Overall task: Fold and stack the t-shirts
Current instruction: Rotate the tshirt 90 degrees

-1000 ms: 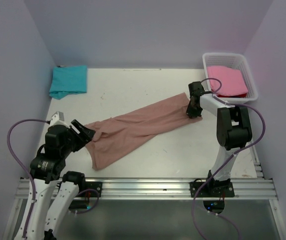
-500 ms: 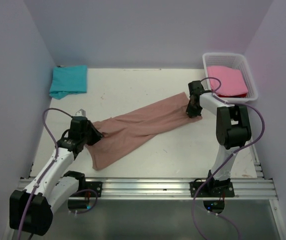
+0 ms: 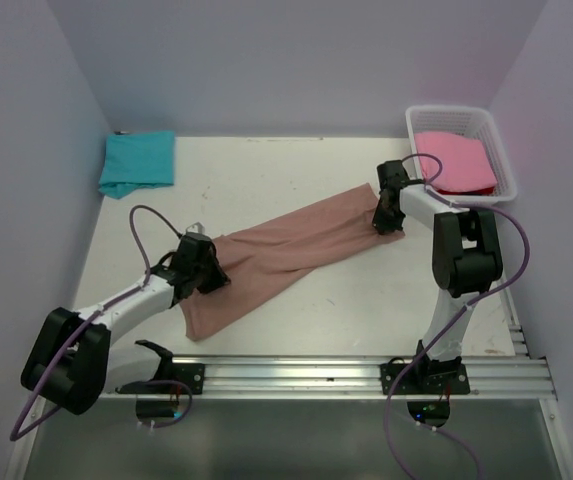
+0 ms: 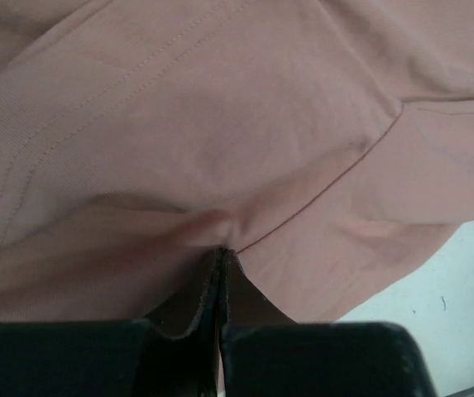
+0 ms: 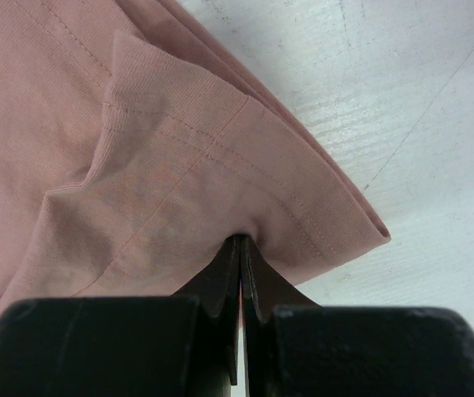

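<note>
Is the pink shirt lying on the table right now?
No, the pink shirt sits inside the white basket.

1. salmon-brown t-shirt [image 4: 220, 124]: cut off at the top, left and right edges of the left wrist view, and at the top and left edges of the right wrist view.
2. left tool [image 4: 220, 258]: tips buried in a fabric pucker.
3. right tool [image 5: 241, 241]: tips pinching the fabric inward of the hem.
4. pink t-shirt [image 3: 454, 160]: near side screened by the basket [image 3: 511, 172] wall; the dark patch there is too small to identify.
</note>
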Motion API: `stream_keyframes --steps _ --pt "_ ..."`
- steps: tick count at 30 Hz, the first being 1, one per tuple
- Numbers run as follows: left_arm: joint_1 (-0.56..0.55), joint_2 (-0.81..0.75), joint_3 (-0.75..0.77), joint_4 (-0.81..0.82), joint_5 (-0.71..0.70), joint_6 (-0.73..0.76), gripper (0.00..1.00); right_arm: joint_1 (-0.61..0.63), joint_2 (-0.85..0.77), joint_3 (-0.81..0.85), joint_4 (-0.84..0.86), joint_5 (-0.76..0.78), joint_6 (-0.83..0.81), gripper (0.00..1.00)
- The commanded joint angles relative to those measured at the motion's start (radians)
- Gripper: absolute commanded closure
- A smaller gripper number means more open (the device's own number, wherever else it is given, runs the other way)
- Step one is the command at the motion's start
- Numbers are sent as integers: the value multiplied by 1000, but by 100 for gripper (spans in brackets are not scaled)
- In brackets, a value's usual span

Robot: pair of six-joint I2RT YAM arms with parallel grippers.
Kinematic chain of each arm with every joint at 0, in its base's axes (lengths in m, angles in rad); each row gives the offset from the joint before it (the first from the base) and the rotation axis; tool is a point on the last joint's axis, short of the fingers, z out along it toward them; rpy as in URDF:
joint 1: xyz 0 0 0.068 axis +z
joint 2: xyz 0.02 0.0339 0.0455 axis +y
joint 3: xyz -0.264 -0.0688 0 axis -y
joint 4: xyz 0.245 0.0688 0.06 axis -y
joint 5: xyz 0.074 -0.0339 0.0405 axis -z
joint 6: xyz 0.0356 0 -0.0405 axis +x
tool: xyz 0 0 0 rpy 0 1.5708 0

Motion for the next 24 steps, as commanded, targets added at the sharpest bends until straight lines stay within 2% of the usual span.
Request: stream_keyframes --steps 1,10,13,17,24 --pt "-4 23 -14 50 -68 -11 100 -2 74 -21 -2 -34 -10 100" --pt "-1 61 19 -16 -180 3 100 -1 68 -40 -40 -66 -28 100" --pt "13 119 82 -9 -206 30 100 4 48 -79 -54 -96 -40 100" --pt "88 246 173 25 -187 87 100 19 16 -103 -101 -135 -59 100" --pt "178 457 396 62 -142 152 100 122 -90 -198 -153 -190 -70 100"
